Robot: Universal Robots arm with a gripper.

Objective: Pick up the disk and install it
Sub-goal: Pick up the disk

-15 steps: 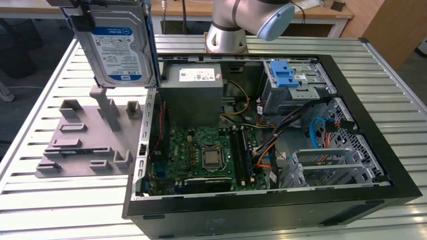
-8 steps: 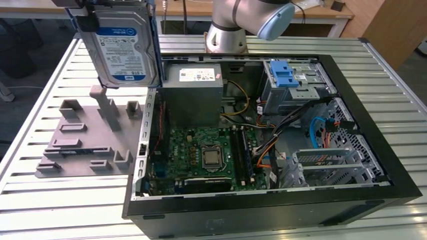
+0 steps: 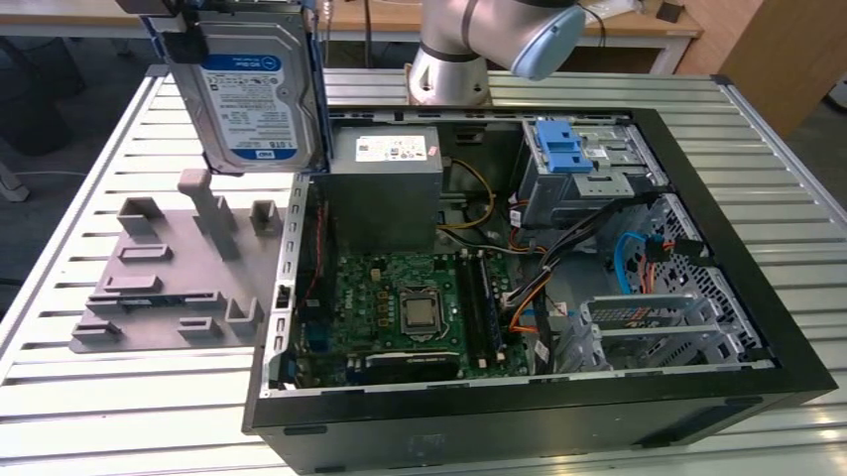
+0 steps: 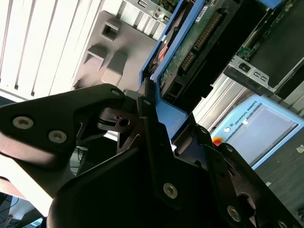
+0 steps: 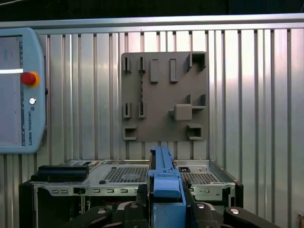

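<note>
The disk (image 3: 252, 94), a silver drive with a white-and-blue label in a blue carrier frame, hangs upright in the air at the exterior view's upper left, above the gap between the grey stand and the case wall. My gripper (image 3: 198, 30) is shut on its upper end. In the second wrist view the black fingers (image 4: 118, 124) clamp the blue frame, and the disk's (image 4: 202, 35) green circuit board runs away from my gripper (image 4: 159, 124). In the first wrist view the disk (image 5: 164, 178) shows edge-on, rising out of my gripper (image 5: 164, 211).
The open computer case (image 3: 741, 297) lies on the slatted table (image 3: 119, 407), with the motherboard (image 3: 411, 307) inside and a drive cage holding a blue carrier (image 3: 572, 149) at the back. The grey slotted stand (image 3: 166, 288) sits left of it. A teach pendant (image 5: 19, 90) lies beyond.
</note>
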